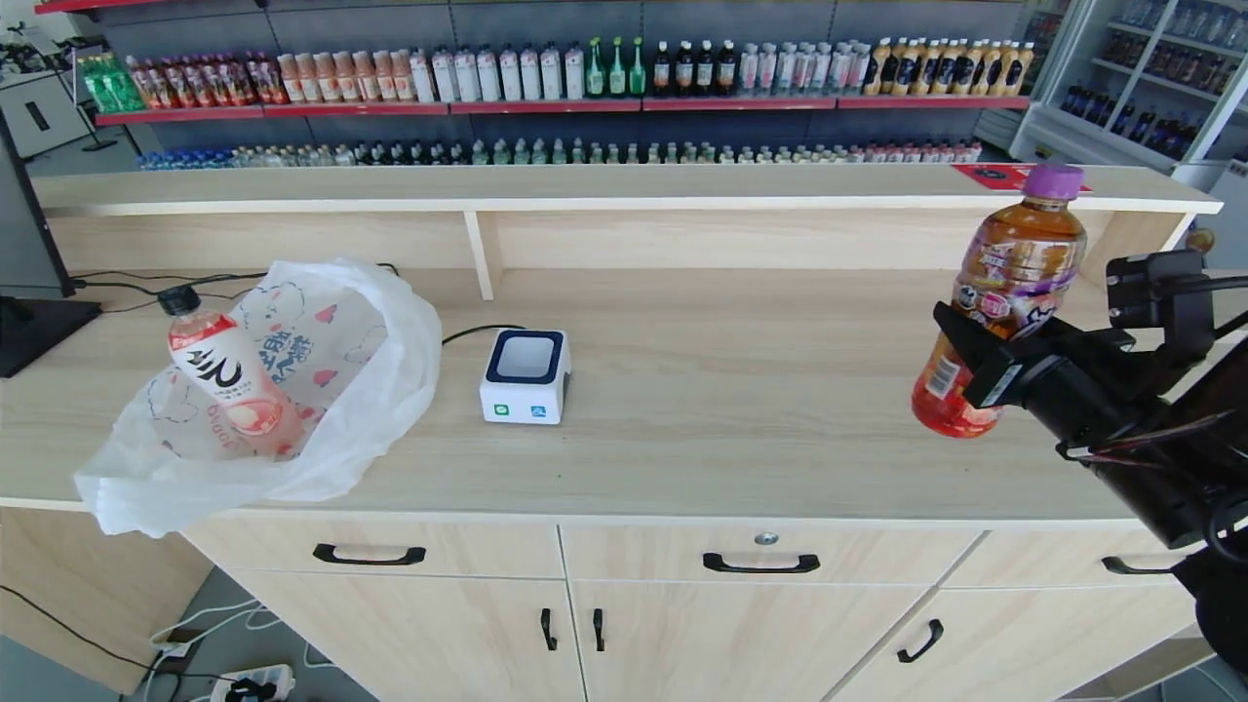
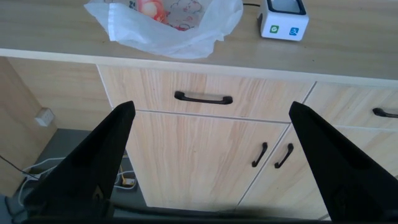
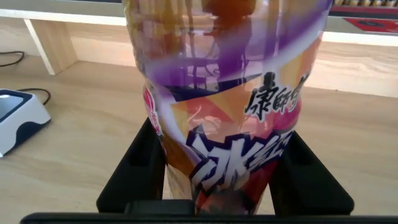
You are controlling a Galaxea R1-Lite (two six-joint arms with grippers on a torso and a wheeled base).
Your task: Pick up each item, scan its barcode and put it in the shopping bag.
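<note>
Right gripper (image 1: 970,370) clamps the tea bottle (image 1: 1019,263), right of frame, unscanned as I judge.
One pink bottle (image 1: 229,375) already lies in the shopping bag (image 1: 380,390) at left; scanner (image 1: 525,375) waits centre.

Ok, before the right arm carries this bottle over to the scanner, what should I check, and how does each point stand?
1. Grip: right gripper shut on the tea bottle, which is held clear of the counter: ok.
2. Barcode turned toward the scanner window: cannot tell.
3. Way from bottle to scanner: bare counter between them: ok.
4. Shopping bag mouth open, with a pink bottle lying in it: ok.
5. Left gripper open, low in front of the drawers, out of the way: ok.
</note>
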